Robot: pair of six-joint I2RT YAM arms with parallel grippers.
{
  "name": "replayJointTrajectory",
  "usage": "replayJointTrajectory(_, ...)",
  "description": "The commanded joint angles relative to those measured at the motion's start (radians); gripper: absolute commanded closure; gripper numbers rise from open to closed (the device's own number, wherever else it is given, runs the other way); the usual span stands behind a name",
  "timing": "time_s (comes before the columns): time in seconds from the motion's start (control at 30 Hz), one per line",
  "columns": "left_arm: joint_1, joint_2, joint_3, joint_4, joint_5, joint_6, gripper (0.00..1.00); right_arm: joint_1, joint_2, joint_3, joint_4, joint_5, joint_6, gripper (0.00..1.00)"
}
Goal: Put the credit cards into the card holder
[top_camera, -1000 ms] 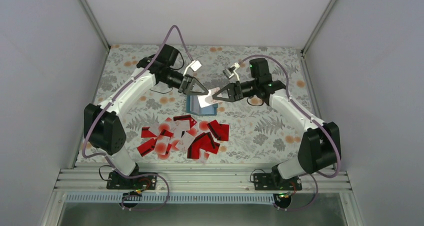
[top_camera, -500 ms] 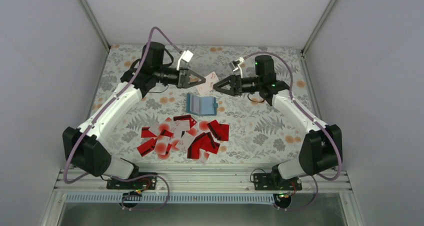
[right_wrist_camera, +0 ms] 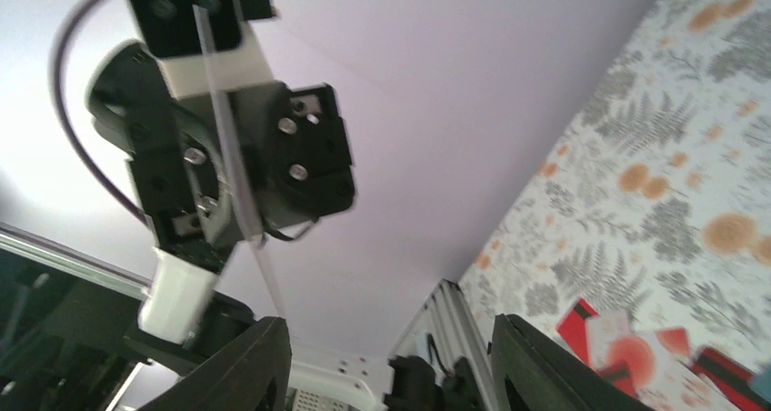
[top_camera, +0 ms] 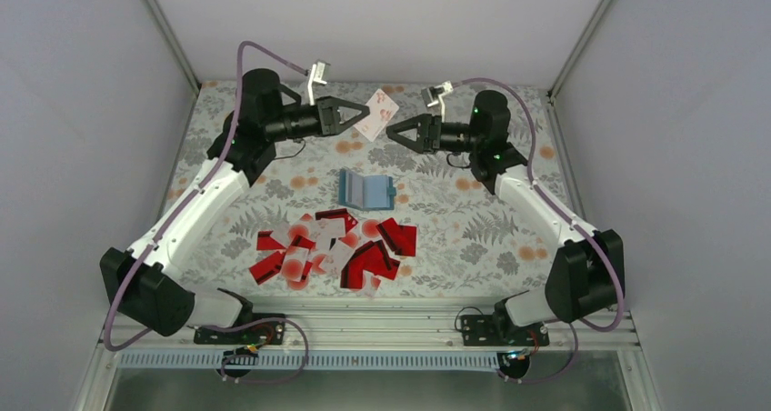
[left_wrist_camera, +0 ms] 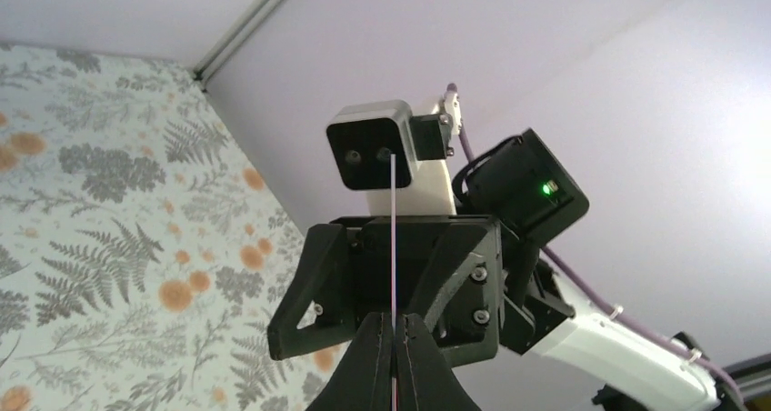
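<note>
My left gripper (top_camera: 362, 114) is held up over the far part of the table, shut on one edge of a white credit card (top_camera: 379, 117) with a red spot. In the left wrist view that card (left_wrist_camera: 393, 238) shows edge-on as a thin line rising from the closed fingertips (left_wrist_camera: 405, 338). My right gripper (top_camera: 395, 132) faces it from the right, open and empty, just clear of the card. The teal card holder (top_camera: 365, 190) lies open on the table below them. Several red and white credit cards (top_camera: 336, 247) lie in a loose heap nearer the arm bases.
The flowered tablecloth (top_camera: 473, 220) covers the table, and grey walls close it in on three sides. A metal rail (top_camera: 364, 325) runs along the near edge by the arm bases. In the right wrist view a few cards (right_wrist_camera: 627, 347) show at the lower right.
Both grippers have risen from the card holder toward the far wall. The right gripper opened and let go of the white card, which stays in the left gripper.
</note>
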State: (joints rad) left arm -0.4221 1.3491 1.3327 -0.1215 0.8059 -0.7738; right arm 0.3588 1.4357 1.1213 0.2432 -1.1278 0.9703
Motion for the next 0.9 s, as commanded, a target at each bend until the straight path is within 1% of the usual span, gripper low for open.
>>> replayJointTrajectory(0.0,-0.004,-0.033,-0.004,0.106,-0.05,-0.106,0.98,0.024,0.021,0.088,0.197,0.023,0.146,0.45)
replayJointTrajectory(0.1,-0.008,-0.038,-0.002,0.134,-0.066,-0.13,0.97,0.032,0.044,0.138,0.212,0.025,0.176,0.49)
replayJointTrajectory(0.17,-0.012,-0.044,-0.004,0.165,-0.073,-0.15,0.98,0.034,0.059,0.161,0.243,0.027,0.209,0.54)
replayJointTrajectory(0.23,-0.017,-0.046,-0.006,0.182,-0.085,-0.165,0.98,0.037,0.076,0.175,0.308,0.034,0.268,0.59)
replayJointTrajectory(0.33,-0.024,-0.051,-0.03,0.25,-0.095,-0.201,0.98,0.045,0.12,0.22,0.38,0.04,0.34,0.66)
replayJointTrajectory(0.4,-0.03,-0.051,-0.033,0.262,-0.107,-0.207,0.98,0.051,0.143,0.257,0.384,0.04,0.353,0.74)
replayJointTrajectory(0.5,-0.04,-0.059,-0.041,0.265,-0.14,-0.206,0.98,0.057,0.163,0.297,0.384,0.036,0.357,0.95)
replayJointTrajectory(0.57,-0.043,-0.061,-0.047,0.268,-0.149,-0.212,0.98,0.059,0.172,0.31,0.38,0.033,0.389,0.96)
replayJointTrajectory(0.67,-0.045,-0.061,-0.043,0.253,-0.141,-0.203,0.97,0.06,0.185,0.328,0.343,0.024,0.388,0.96)
replayJointTrajectory(0.7,-0.045,-0.06,-0.033,0.231,-0.139,-0.19,0.96,0.06,0.188,0.33,0.337,0.018,0.383,0.96)
replayJointTrajectory(0.77,-0.044,-0.06,-0.001,0.161,-0.129,-0.155,0.88,0.059,0.19,0.333,0.305,0.005,0.374,0.96)
replayJointTrajectory(0.87,-0.043,-0.056,0.041,0.057,-0.117,-0.092,0.84,0.06,0.192,0.341,0.232,-0.02,0.319,0.96)
